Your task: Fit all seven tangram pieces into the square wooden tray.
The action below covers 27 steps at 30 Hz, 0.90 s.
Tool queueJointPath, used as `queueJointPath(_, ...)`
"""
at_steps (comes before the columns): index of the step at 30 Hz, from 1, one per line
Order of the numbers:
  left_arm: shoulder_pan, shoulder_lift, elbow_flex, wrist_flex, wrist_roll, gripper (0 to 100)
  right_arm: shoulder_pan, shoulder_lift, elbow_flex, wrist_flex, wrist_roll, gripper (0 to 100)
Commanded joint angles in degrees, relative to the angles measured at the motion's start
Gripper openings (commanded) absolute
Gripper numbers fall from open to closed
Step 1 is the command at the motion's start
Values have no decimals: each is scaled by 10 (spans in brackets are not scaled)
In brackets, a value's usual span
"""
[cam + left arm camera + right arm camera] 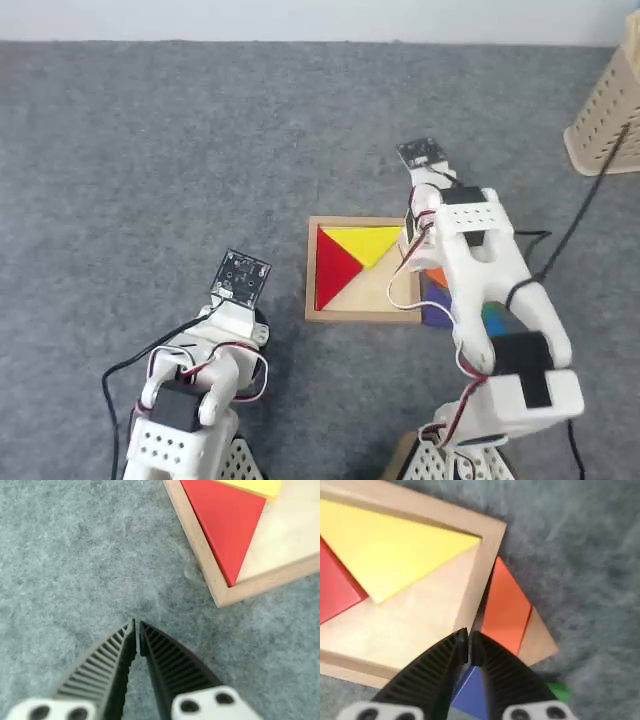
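Nearest, the left hand (136,630) sits closed and empty over bare grey bench (60,555), just off a corner of the wooden tray (200,550). Farther on, the right hand (469,637), also closed on nothing, hangs over the tray's rim. Just outside that rim lie the loose pieces: an orange parallelogram (507,607) against the outer wall, with a blue piece (472,692) and a pale wooden triangle (537,640) crowded beside it. Inside lie the red triangle (225,520) and yellow triangle (390,555). The likely trouble is that these flat, packed pieces leave little room, so a finger could snag the rim, shove the tray or drag a neighbour.
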Motion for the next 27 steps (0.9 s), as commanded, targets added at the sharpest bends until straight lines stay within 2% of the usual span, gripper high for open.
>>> queueJointPath(1, 0, -11, -11, 4, 4, 12, 23, 8, -25, -16, -12, 99)
queueJointPath(17, 0, -11, -11, 4, 4, 12, 129, 140, -148, 14, -16, 99)
queueJointPath(27, 0, -11, -11, 4, 4, 12, 124, 112, -160, 14, -16, 102)
